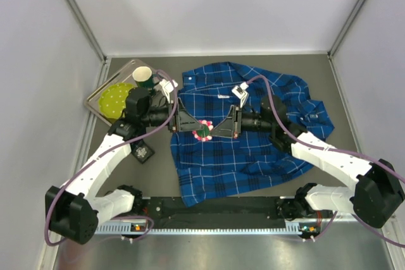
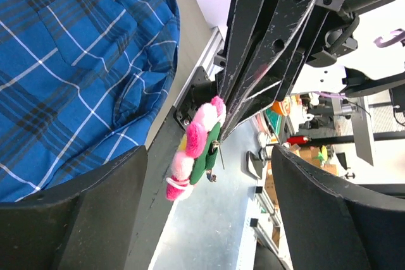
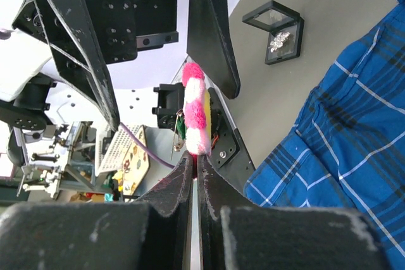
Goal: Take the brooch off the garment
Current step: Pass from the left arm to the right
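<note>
In both wrist views we see the brooch (image 3: 195, 115) at a slant or nearly edge-on, with its metal pin in sight. The shirt (image 2: 63, 61) is cut off by the left wrist picture's top and left edges. What lies in the open black case (image 3: 276, 30) is too small for us to name.

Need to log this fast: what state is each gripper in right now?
Left gripper: open, holding nothing.
Right gripper: closed on the pink and white brooch.
</note>
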Controlling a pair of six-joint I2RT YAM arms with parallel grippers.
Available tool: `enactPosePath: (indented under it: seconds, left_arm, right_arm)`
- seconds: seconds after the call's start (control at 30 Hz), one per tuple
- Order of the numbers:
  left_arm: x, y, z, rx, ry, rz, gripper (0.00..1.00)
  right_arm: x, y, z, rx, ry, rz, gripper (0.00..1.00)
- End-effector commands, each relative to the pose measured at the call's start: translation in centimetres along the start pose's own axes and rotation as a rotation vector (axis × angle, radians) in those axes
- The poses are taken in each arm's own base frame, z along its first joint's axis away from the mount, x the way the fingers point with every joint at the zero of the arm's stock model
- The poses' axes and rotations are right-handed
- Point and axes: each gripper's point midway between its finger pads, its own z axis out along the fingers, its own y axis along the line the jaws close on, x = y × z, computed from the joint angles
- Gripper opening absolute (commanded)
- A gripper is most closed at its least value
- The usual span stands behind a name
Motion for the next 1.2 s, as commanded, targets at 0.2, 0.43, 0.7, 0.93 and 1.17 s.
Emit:
enactPosePath:
  seconds: [0.2,0.43,0.7,0.93,1.17]
  left_arm:
    - [0.0,-1.2,0.9,0.032,0.042,0.063,0.61]
    - [0.4,-1.4,1.1,0.046,0.058,0.063,0.53]
    - [0.2,-2.0,1.1,0.062,0.055,0.088,0.42]
    - [0.2,-2.3,1.1,0.083,0.044,0.092,0.33]
    - [0.0,-2.4,1.2,0.082,0.041,0.081,0.26]
  right_arm:
    - [-3.0,2.5,-0.2,-0.043,-0.07,-0.082,0.0]
    - [-3.0,2.2,0.0,-0.037,-0.066,-0.079,0.0]
    - [-3.2,2.1,-0.4,-0.027,-0.062,-0.088,0.0]
    - [-2.9,2.2,-0.5,-0.048,-0.057,-0.073,0.0]
    - [-2.8,2.6,-0.4,-0.077,-0.055,-0.062,0.0]
